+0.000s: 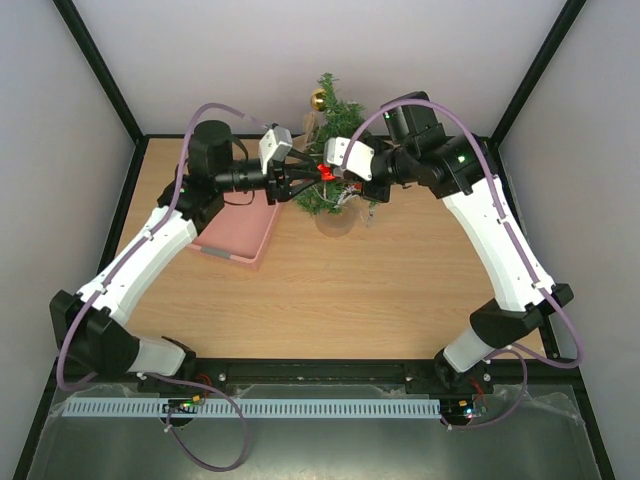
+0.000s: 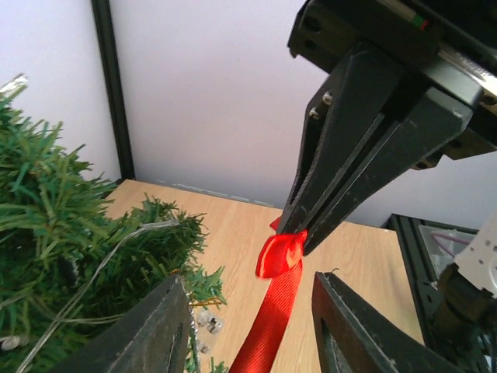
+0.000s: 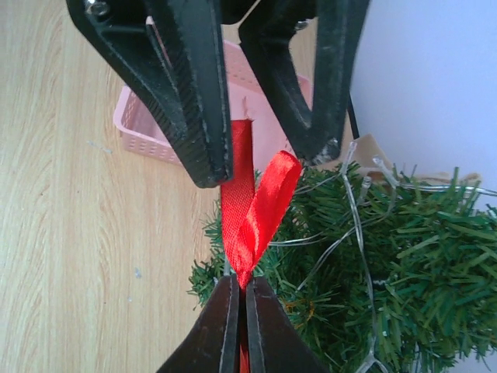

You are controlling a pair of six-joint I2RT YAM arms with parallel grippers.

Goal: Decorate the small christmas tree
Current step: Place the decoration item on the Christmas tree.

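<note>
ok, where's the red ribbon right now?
Top view, back centre of the table: the red ribbon is pinched in the shut right gripper, between the jaws of the open left gripper, close against the branches of the small christmas tree.

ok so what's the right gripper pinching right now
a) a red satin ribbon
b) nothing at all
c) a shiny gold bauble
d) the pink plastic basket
a: the right gripper has its jaws shut on the red satin ribbon, held in front of the small dark green christmas tree, while the left gripper stands open around the ribbon's other end.
</note>
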